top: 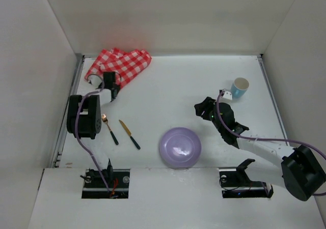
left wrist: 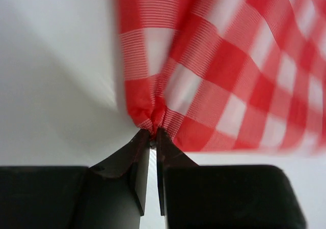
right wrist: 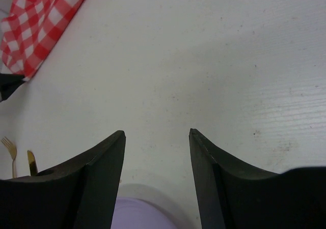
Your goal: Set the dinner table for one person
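On the white dinner table [top: 168, 91] a red-and-white checkered cloth [top: 121, 63] lies bunched at the far left. My left gripper [top: 111, 85] is shut on the cloth's near edge; the left wrist view shows the pinched fabric [left wrist: 153, 118] at the fingertips. A lilac plate [top: 180, 146] sits near the front middle, its rim in the right wrist view [right wrist: 137, 211]. A gold fork [top: 109, 128] and knife [top: 129, 134] with dark handles lie left of it. A light-blue cup [top: 239, 87] stands at the right. My right gripper [top: 202, 108] is open and empty above bare table between plate and cup.
Metal rails run along the table's side edges [top: 76, 81]. White walls enclose the table on three sides. The left arm's body [top: 84, 116] stands just left of the fork. The cloth [right wrist: 41, 20] and fork tines [right wrist: 9, 146] show in the right wrist view.
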Motion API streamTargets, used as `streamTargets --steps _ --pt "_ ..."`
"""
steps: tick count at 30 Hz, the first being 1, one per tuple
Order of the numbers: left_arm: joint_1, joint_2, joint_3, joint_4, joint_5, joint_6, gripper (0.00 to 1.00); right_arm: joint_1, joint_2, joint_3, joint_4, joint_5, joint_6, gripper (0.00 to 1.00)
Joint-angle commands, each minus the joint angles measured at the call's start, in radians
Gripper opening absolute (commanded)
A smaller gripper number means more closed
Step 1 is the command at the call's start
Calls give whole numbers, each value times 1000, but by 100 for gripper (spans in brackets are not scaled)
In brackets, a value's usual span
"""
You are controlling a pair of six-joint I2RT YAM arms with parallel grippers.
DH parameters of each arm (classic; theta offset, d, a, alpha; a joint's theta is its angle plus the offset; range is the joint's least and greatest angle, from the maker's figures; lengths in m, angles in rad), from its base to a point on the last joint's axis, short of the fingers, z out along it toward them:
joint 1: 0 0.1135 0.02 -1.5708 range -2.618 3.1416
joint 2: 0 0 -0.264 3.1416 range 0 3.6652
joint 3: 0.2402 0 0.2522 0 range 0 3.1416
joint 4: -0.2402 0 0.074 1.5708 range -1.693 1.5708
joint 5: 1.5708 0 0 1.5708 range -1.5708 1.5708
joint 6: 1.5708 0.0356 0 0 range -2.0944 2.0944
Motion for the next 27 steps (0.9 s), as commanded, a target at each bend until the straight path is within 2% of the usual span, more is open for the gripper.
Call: streamTargets --steps 1,7,15,17,22,27 --pt "-185 5 -40 126 146 -90 4 3 -7 26 49 6 -11 59" --pt "-406 32 -101 215 179 -191 3 -10 13 27 46 13 -14 59" --pt "-619 14 -158 271 159 -328 4 -17 5 26 38 23 -28 59" --pt "-662 2 -178 266 122 -375 9 -21 2 24 37 24 -29 59" --pt "-728 -72 -216 315 111 -409 32 -32 4 23 35 30 -38 59" --pt "-718 -294 -325 387 99 -331 38 -27 42 38 35 27 -68 57"
